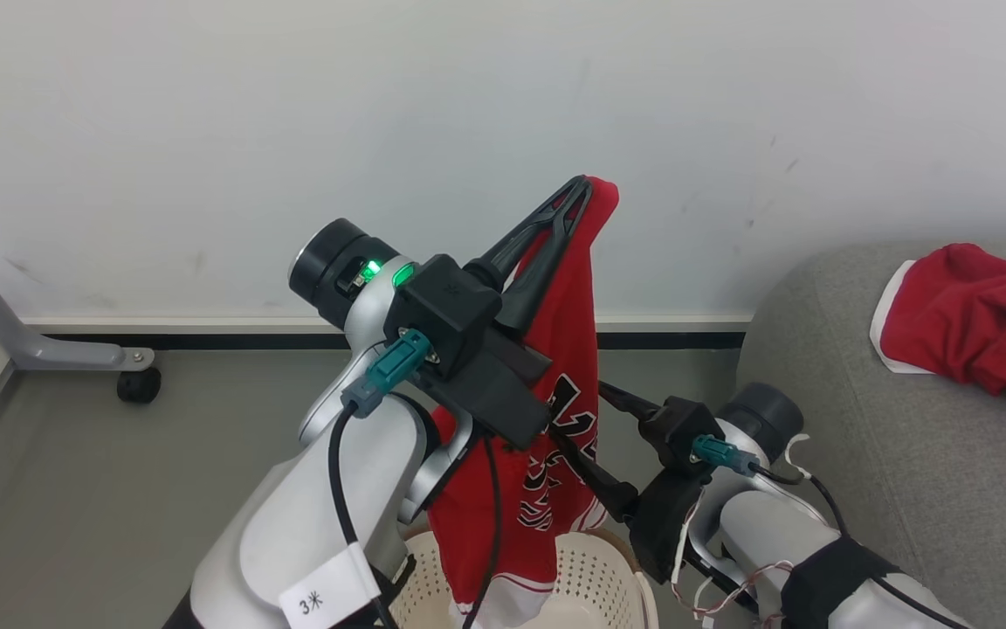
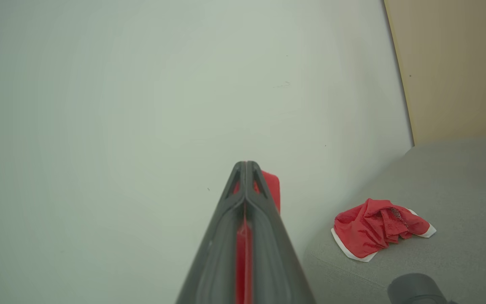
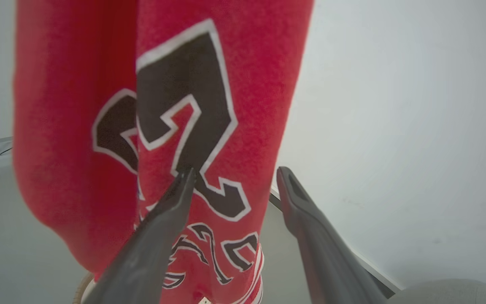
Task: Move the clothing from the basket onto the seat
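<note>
- The left tool (image 1: 577,188) is pinching the red jersey (image 1: 568,306) by its top edge, letting it hang down over the cream basket (image 1: 595,568).
- The right tool (image 3: 236,173) is standing wide open at the hanging jersey, gripping nothing.
- 1 red garment with white trim (image 1: 966,323) is lying crumpled on the grey sofa (image 1: 861,454).

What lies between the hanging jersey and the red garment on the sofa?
In the head view, the open right gripper and its forearm, then a bare stretch of sofa, separate the jersey from that garment.
</note>
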You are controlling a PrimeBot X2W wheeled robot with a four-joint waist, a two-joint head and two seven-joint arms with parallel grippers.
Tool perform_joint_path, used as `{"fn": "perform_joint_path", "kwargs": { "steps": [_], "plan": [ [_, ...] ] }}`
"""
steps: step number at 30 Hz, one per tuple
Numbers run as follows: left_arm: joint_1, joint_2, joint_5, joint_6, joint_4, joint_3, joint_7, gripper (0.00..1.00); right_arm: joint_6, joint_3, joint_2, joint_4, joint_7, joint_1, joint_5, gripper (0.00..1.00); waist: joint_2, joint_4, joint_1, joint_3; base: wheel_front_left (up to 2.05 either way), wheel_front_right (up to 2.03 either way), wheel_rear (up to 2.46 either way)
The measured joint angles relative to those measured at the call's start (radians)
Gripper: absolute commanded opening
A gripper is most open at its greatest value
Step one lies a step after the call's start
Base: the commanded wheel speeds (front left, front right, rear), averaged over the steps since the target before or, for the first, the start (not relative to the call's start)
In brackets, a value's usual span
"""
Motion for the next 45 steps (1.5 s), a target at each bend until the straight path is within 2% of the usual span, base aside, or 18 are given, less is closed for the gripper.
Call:
{"fn": "perform_joint_path", "kwargs": {
  "steps": [3,4,5,6,12,18,19,20,21,32,36,45],
  "plan": [
    [0.0,0.0,-0.001,0.0,-0.014,-0.008,0.007,0.0,0.0,0.045,0.008,0.027,0.0,-0.037,0.024,1.0,0.0,0.004,0.0,0.006,0.0,0.0,0.0],
    [0.0,0.0,-0.001,0.0,-0.016,-0.01,0.011,0.0,0.0,0.055,0.012,0.035,0.0,-0.049,0.032,0.95,0.0,0.006,0.0,0.008,0.0,0.0,0.0],
    [0.0,-0.001,-0.015,0.001,-0.017,-0.012,0.016,0.0,0.0,0.072,0.021,0.047,0.0,-0.07,0.053,0.06,0.0,0.008,0.0001,0.014,0.0,0.0,0.0],
    [0.0,-0.001,-0.025,0.001,-0.017,-0.012,0.017,0.0,0.0,0.079,0.024,0.05,0.0,-0.078,0.066,0.0,0.0,0.008,0.0001,0.016,0.0,0.0,0.0],
    [0.008,0.009,-0.035,0.021,-0.008,0.024,0.028,0.0,0.0,0.129,0.024,0.027,0.0,-0.098,0.116,0.0,0.0,-0.008,0.0,0.027,0.0,0.0,0.0],
    [0.069,0.055,-0.052,0.051,0.018,0.076,0.028,0.0,0.0,0.119,-0.037,-0.014,0.0,-0.12,0.174,0.0,0.0,-0.051,0.0001,0.03,0.0,0.0,0.0],
    [0.081,0.058,-0.055,0.057,0.021,0.083,0.025,0.25,0.0,0.113,-0.048,-0.022,0.0,-0.125,0.186,0.0,0.0,-0.06,0.0001,0.03,0.0,0.0,0.0],
    [0.092,0.062,-0.055,0.063,0.023,0.088,0.022,0.65,0.0,0.107,-0.059,-0.031,0.0,-0.129,0.194,0.0,0.0,-0.07,0.0001,0.03,0.0,0.0,0.0],
    [0.102,0.066,-0.055,0.064,0.026,0.093,0.022,1.0,0.0,0.104,-0.07,-0.039,0.0,-0.135,0.198,0.0,0.0,-0.08,0.0,0.03,0.0,0.0,0.0],
    [0.216,0.053,-0.088,0.081,0.058,0.081,-0.015,1.0,0.0,0.059,-0.201,-0.104,0.0,-0.159,0.214,0.0,0.0,-0.217,0.0001,0.023,0.0,0.0,0.0],
    [0.251,0.038,-0.095,0.082,0.073,0.065,-0.032,1.0,0.0,0.035,-0.26,-0.14,0.0,-0.16,0.214,0.0,0.0,-0.288,0.0,0.019,0.0,0.0,0.0],
    [0.319,0.029,-0.099,0.104,0.084,0.048,-0.054,1.0,0.0,0.019,-0.304,-0.204,0.0,-0.17,0.207,0.0,0.0,-0.419,0.0,0.018,0.0,0.0,0.0]
  ]
}}
